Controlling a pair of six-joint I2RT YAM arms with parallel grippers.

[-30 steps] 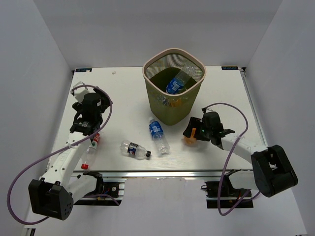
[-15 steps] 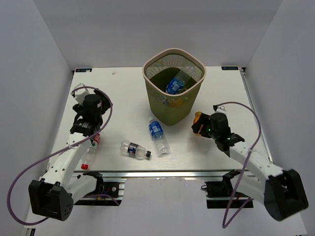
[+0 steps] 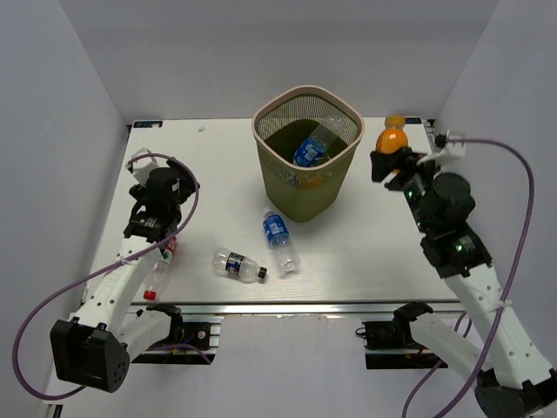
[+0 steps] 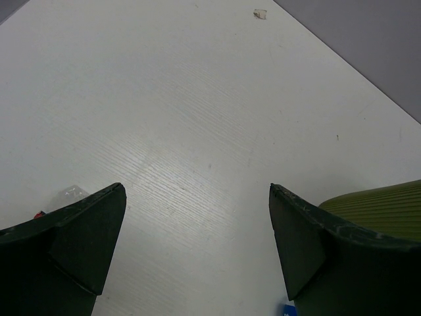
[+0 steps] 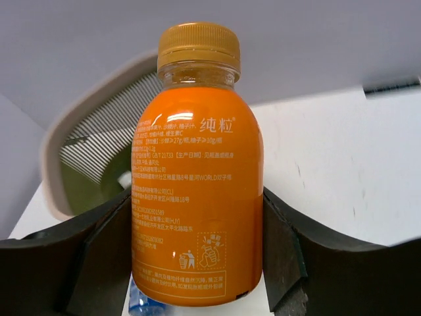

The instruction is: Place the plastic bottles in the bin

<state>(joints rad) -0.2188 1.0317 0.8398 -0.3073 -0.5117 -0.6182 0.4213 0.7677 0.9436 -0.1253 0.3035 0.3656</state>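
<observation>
From above, you see the right claw (image 3: 391, 162) clamped on an orange bottle (image 3: 392, 139), cap up, to the right of the bin (image 3: 287, 187) and apart from it. A blue-labelled bottle (image 3: 310, 150) lies inside the bin. On the bench (image 3: 218, 174), a second blue-labelled bottle (image 3: 280, 239) and a dark-labelled bottle (image 3: 238, 266) lie on the near side of the bin. A red-capped bottle (image 3: 159, 268) lies beside the left arm (image 3: 113, 292) at the near left.

Your left wrist camera shows the left claw (image 4: 197, 243) spread wide, with only bare bench between its fingers (image 4: 72, 243) and the bin's green wall at the right edge.

Your right wrist camera shows the orange bottle upright, gripped from both sides, with the bin's pale rim behind it on the left.
</observation>
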